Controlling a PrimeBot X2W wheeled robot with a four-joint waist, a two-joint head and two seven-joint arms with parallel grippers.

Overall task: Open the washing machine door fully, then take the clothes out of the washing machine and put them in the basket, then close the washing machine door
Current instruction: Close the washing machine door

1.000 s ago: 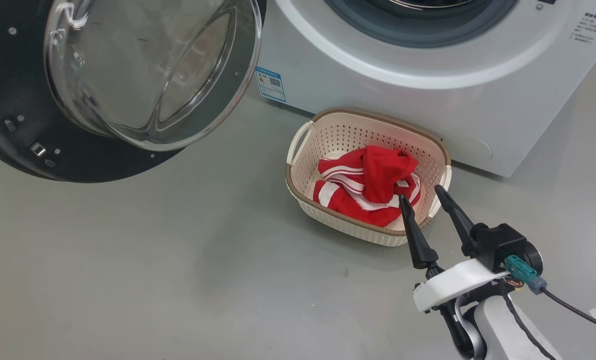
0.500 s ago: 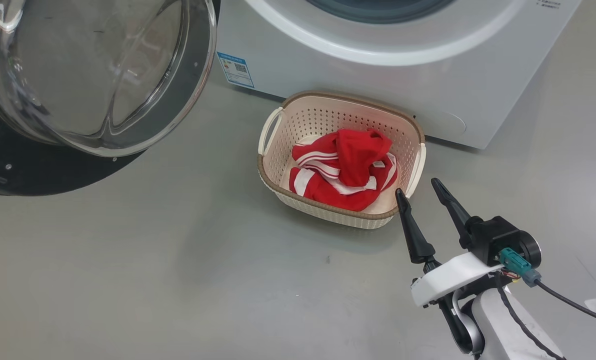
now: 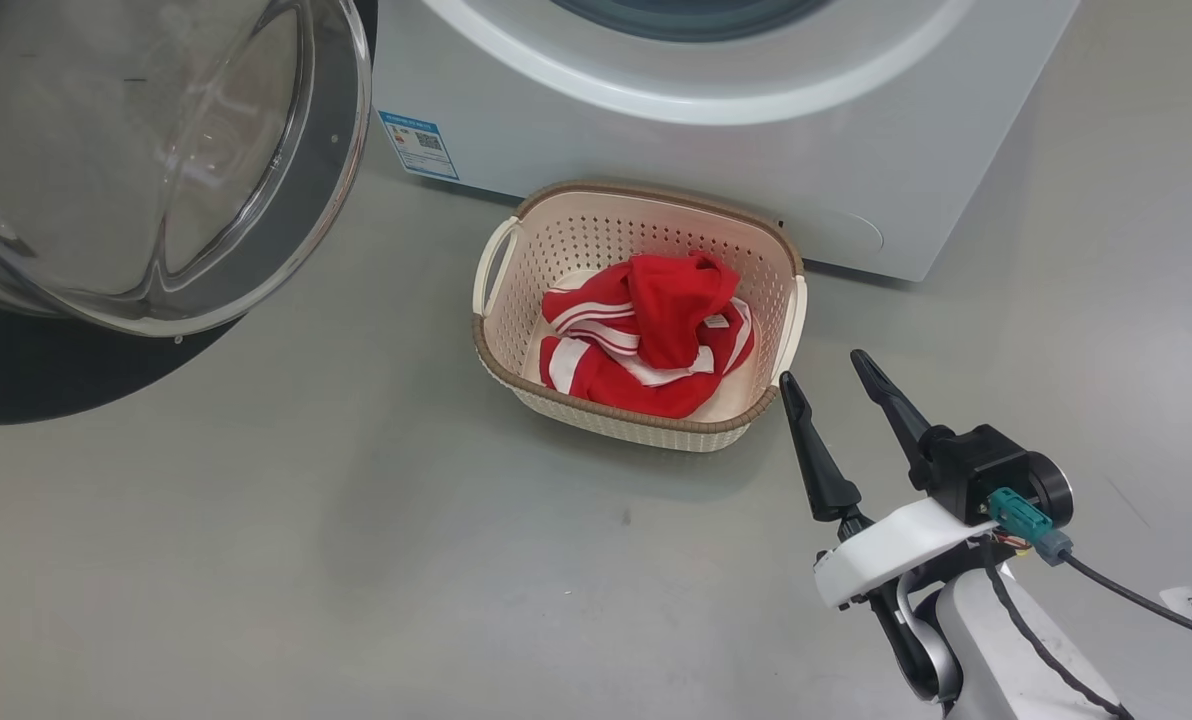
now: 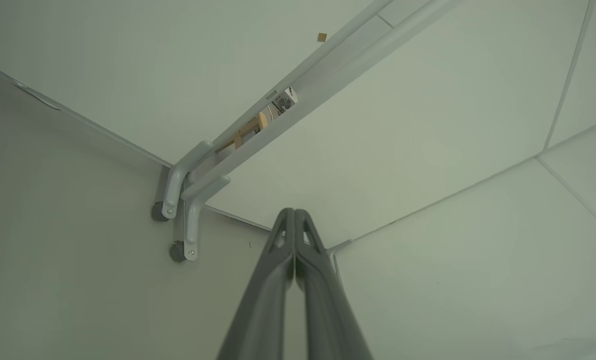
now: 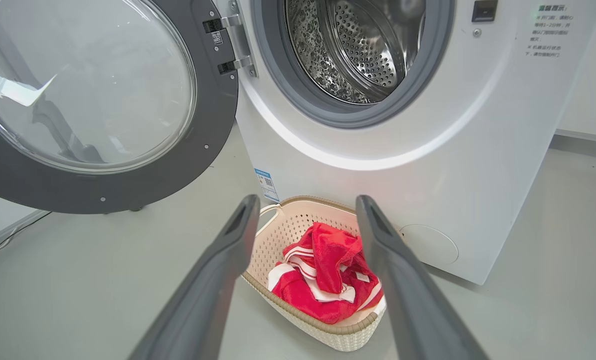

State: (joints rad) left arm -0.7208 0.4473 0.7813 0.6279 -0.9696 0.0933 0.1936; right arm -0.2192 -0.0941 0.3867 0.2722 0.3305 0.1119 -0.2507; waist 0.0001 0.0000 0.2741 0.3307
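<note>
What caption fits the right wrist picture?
Open right gripper faces red clothes in the basket; washing machine door hangs open.

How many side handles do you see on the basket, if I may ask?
2: left handle at the head view's left end of the basket, right handle at its end near the right gripper.

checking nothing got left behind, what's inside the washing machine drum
The drum shows bare perforated steel, with no fabric in the visible part. Its floor near the front is hidden behind the grey seal, and its top is cut off. The clothes lie in the basket.
</note>
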